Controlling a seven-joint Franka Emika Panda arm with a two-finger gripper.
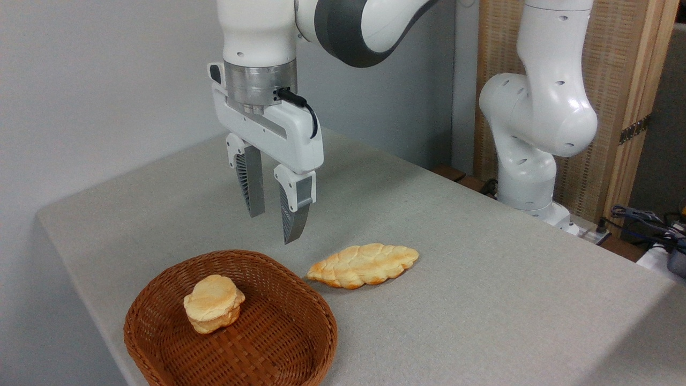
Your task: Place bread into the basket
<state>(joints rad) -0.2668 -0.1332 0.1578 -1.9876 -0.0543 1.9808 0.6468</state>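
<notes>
Fingers [252, 187] of the gripper [275, 228] are held fully apart and empty above the table [482, 268], bread [363, 265] is left lying just right of the basket [161, 316], approach is judged underway, and descent over the loaf is called for.

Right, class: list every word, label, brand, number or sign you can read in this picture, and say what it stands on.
None can be read. The robot arm, the gripper, the braided bread, the wicker basket and the grey table carry no visible print.
</notes>
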